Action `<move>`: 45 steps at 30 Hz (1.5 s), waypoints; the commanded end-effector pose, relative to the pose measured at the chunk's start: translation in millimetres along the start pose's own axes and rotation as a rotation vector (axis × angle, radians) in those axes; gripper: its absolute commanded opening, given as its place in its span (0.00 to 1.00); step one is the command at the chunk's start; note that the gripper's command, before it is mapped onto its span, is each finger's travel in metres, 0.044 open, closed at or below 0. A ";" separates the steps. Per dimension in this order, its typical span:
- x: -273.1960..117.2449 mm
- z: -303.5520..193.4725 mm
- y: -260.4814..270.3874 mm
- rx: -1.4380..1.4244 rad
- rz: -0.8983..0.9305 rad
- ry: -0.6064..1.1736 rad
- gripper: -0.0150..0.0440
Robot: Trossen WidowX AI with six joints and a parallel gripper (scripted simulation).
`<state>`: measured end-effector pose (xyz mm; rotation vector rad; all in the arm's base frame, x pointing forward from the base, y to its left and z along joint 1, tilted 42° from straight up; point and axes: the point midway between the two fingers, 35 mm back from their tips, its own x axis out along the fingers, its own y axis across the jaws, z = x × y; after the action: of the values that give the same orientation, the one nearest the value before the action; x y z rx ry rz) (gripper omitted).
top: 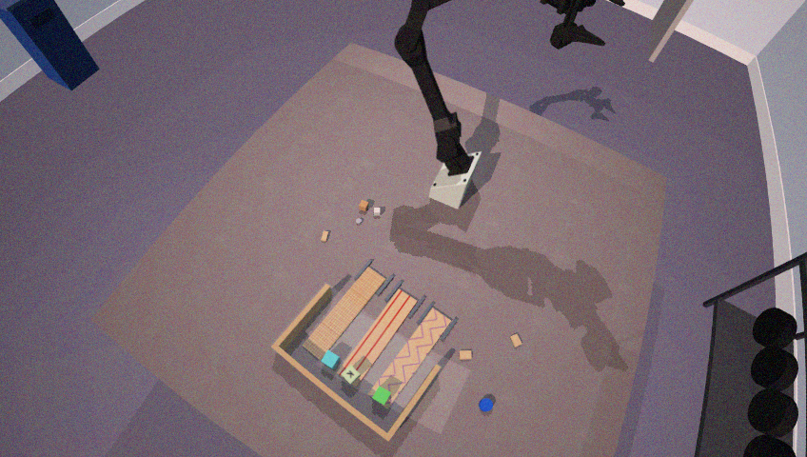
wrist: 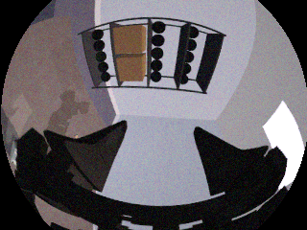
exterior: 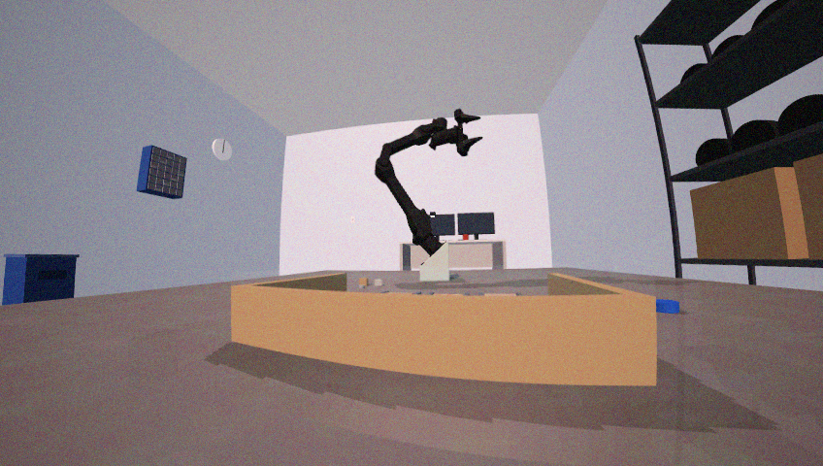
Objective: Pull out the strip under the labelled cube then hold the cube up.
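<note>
In the top view, the labelled cube point(top: 350, 373) is seen well apart from the gripper point(top: 588, 22), on the red-striped strip point(top: 380, 332). In the exterior view, the gripper point(exterior: 480, 128) is held high, above the tray's point(exterior: 439, 337) level. In the wrist view, the gripper's point(wrist: 160, 128) fingers are spread wide, with nothing held.

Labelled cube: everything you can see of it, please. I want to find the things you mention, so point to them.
The labelled cube point(top: 350, 373) is pale yellow-green with a dark mark on its upper face, too small to read surely. Material can't be told. It sits face up at the far end of the red-lined strip point(top: 380, 332), between the cyan cube point(top: 329, 359) and the green cube point(top: 382, 395), touching neither. The hand point(exterior: 472, 128) point(wrist: 161, 126) is well away from it.
</note>
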<state>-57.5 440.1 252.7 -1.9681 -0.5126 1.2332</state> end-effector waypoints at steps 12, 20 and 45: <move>99.3 -212.8 73.8 0.702 -0.031 0.480 0.93; 98.6 -329.3 160.5 1.112 -0.136 0.782 0.93; 16.0 -439.3 331.6 1.613 -0.490 1.329 0.93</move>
<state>323.5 72.2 103.3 -0.7165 0.5659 -0.2644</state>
